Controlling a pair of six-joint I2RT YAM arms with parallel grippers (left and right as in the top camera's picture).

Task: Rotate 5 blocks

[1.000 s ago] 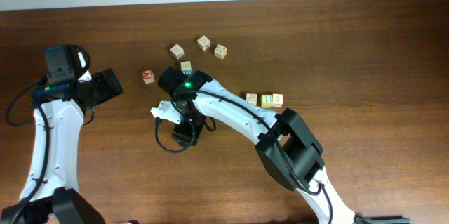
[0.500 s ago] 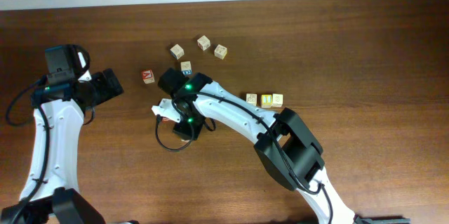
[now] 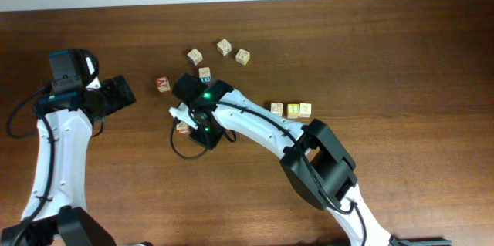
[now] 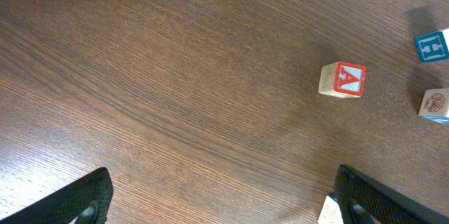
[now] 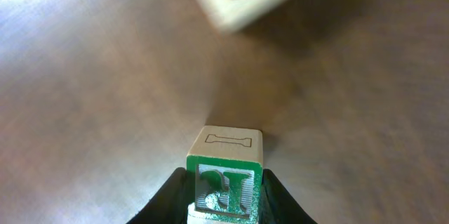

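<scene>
Your right hand, wider a moment ago, is now pinching the green block and moving it across the table, while your left hand is hanging wide open, empty.

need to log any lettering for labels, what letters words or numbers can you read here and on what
"A", red and white, on the red-faced block.
Raised green letter, probably "R" but seen from an odd angle, on the green block in the right wrist view.
White letter on the blue-faced block: not clear enough to read.
Markings on the other blocks in the overhead view: too small to read.
</scene>
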